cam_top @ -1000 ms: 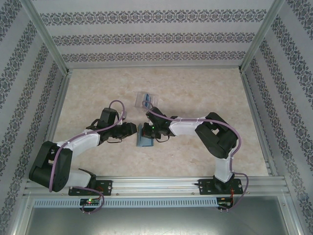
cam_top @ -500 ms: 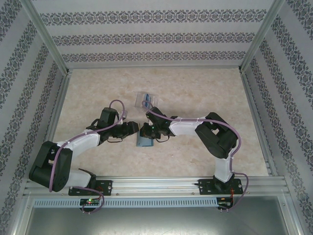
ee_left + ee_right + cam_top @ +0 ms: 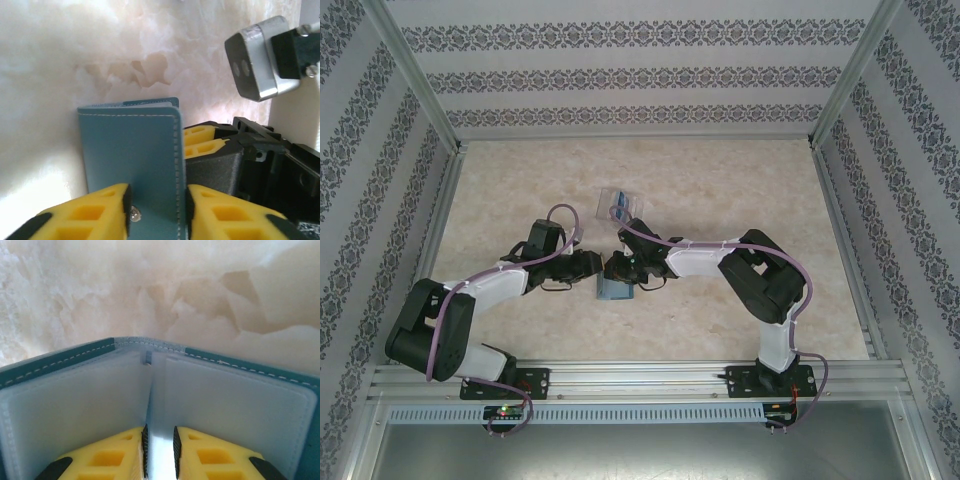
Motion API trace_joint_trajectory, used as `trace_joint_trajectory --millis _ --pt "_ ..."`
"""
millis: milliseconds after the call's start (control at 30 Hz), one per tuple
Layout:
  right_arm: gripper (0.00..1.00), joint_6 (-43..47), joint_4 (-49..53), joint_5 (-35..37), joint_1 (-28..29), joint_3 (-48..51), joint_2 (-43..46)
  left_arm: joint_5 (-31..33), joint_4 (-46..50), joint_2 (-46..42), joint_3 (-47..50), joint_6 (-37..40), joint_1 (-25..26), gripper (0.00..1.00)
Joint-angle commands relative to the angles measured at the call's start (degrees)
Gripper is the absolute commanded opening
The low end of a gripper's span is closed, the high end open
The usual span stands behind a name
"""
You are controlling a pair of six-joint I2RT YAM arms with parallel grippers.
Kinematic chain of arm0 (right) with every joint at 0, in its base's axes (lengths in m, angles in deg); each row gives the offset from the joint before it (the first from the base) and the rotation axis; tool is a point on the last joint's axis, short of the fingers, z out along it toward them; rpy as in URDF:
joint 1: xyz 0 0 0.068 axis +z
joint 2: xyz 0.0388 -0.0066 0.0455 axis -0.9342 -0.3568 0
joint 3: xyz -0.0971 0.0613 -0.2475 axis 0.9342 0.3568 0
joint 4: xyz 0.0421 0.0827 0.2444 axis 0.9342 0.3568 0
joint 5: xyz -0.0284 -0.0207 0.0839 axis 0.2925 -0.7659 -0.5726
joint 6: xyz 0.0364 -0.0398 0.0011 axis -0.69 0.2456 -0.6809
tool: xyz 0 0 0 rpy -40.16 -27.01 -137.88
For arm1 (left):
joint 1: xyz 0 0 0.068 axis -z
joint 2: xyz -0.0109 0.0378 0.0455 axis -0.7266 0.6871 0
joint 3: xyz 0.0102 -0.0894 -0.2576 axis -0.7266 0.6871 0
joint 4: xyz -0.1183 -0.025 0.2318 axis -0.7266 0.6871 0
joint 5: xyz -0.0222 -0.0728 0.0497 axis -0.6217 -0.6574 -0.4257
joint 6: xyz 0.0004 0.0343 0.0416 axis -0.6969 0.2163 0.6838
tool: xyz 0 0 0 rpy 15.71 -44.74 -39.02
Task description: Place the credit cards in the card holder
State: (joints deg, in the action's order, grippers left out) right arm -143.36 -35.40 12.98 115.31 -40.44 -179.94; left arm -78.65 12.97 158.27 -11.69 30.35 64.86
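Both arms are crowding in over the blue-grey folding wallet at the middle of the counter, slightly toward the near edge. The left claw is straddling one cover by its snap stud, fingers partly apart. Whether it is actually clamping that cover, I cannot tell. The right claw is sitting at the inner fold, fingers nearly together with a pale strip between them. Pinching or just resting there, again I cannot tell. The clear pockets on either side are looking pale, and whether a card is hiding inside is unclear.

The danger now: the two claws are working almost touching, so a small drift could be knocking finger against finger. They could also be tugging the wallet two ways and letting it flip shut. A thin card in a slick sleeve could be sliding out crooked or dropping onto the counter.

The clear card holder is waiting beyond both claws, toward the far edge and apart from the wallet, with what I am judging to be the blue card lying in it.
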Motion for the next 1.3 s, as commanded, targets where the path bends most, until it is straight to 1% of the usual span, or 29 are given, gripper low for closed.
trace_joint_trajectory --millis 0,33,100,167,267,667,933,1067,1267 --pt "0.23 1.7 0.9 0.0 -0.7 1.1 -1.2 1.0 1.2 -0.5 -0.1 1.2 -0.4 0.3" --pt "0.23 1.7 1.0 -0.1 -0.8 1.2 -1.2 1.2 1.3 -0.9 0.0 1.2 -0.4 0.29" --pt "0.23 1.8 1.0 -0.1 -1.1 1.6 -1.2 1.5 1.8 -1.8 0.0 1.6 -0.4 0.23" --pt "0.23 1.8 0.6 -0.1 -1.4 2.2 -1.1 2.0 2.7 -2.2 -0.2 1.9 -0.4 0.19" --pt "0.23 1.9 0.2 -0.3 -2.1 2.8 -1.0 2.1 2.8 -2.5 0.0 2.1 -0.4 0.15" --pt "0.23 1.8 -2.4 -1.6 -3.6 5.1 -0.7 2.7 1.8 -3.1 1.1 2.0 -0.4 0.07" --pt "0.23 1.7 -4.0 -2.4 -4.6 6.5 -0.3 2.7 0.6 -0.5 1.5 3.1 -0.4 0.02" --pt "0.23 1.6 -5.0 -3.0 -4.9 7.0 -0.2 -0.4 -4.3 0.7 2.6 2.6 -0.5 0.02" --pt "0.24 1.5 -5.7 -3.6 -5.2 7.2 -0.4 -3.1 -8.1 2.2 2.6 2.7 -0.7 0.0"
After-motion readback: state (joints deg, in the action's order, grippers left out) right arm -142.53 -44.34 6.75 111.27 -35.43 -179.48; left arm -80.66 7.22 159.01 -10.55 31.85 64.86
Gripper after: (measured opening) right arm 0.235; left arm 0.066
